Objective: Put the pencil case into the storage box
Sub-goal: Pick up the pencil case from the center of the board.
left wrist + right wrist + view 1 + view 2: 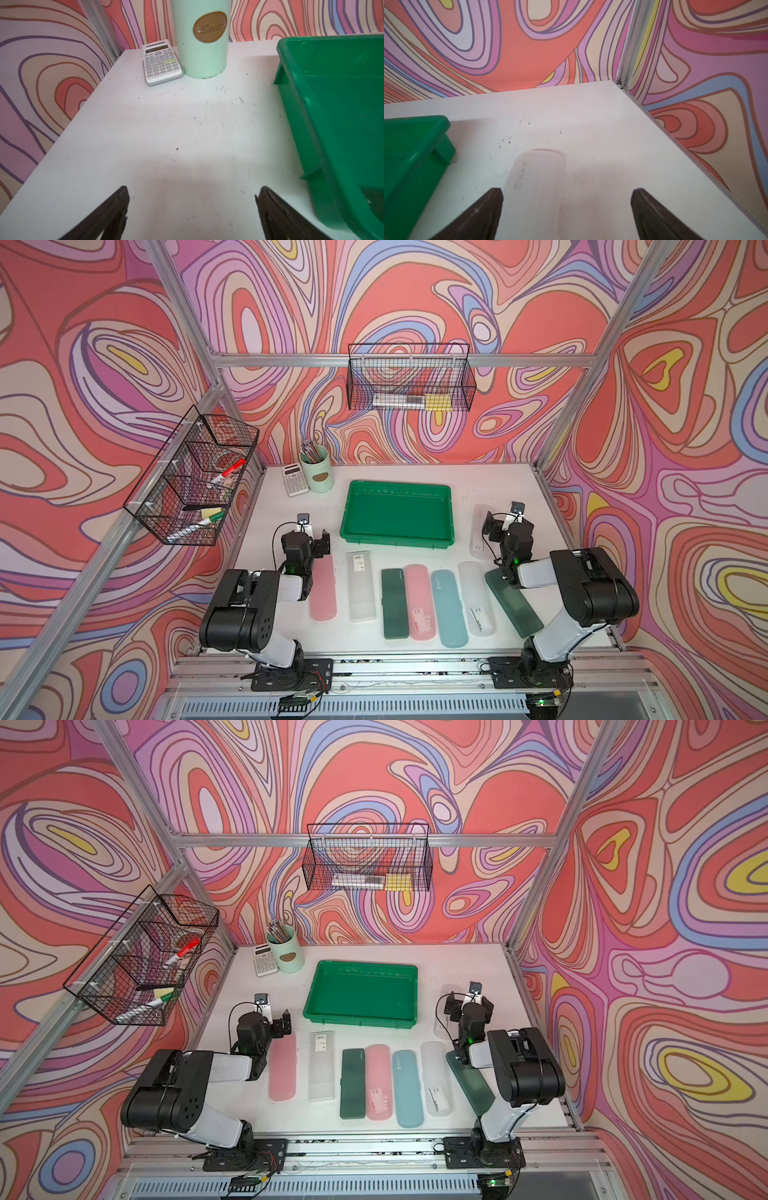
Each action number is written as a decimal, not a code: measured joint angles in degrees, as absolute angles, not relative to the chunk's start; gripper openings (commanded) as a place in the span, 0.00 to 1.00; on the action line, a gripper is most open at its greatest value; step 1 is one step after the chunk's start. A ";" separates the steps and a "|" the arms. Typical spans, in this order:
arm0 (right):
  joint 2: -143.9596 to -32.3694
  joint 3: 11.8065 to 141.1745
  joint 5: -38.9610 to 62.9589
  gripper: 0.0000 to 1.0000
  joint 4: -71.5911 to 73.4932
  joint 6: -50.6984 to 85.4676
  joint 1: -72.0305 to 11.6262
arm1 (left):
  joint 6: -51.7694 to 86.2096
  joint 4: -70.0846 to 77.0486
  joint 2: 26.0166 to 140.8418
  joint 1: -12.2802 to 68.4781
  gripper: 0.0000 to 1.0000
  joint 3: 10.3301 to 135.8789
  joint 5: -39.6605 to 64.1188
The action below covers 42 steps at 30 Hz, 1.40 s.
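**Storage box** [395, 538]: empty, lying toward 12 o'clock of the table [187, 128]. Bare surface borders all four rims.

**White pencil case** [537, 176]: flat on the table at 3 o'clock of the box, apart from it. Its right side is partly hidden beneath the right gripper [566, 195].

**Right gripper:** jaws spread wide over that case, grasping nothing.

**Left gripper** [191, 193]: jaws spread over bare table, at 8 o'clock of the box.

**Row of cases** [419, 601]: at 6 o'clock of the box. The arms cover part of both end cases.
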<state>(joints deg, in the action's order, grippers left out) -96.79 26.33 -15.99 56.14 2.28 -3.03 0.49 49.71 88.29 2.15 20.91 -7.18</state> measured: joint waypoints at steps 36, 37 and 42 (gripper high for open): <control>-88.09 42.87 -17.23 0.98 24.53 7.90 -3.09 | 10.07 25.78 68.90 3.09 0.99 30.20 -19.97; -87.11 45.28 -16.82 0.98 21.37 9.28 -3.09 | 11.86 23.53 67.64 3.11 0.99 31.88 -20.14; -81.76 51.05 -11.53 0.97 5.04 17.52 -3.09 | 22.46 11.25 63.81 3.27 0.99 38.24 -16.49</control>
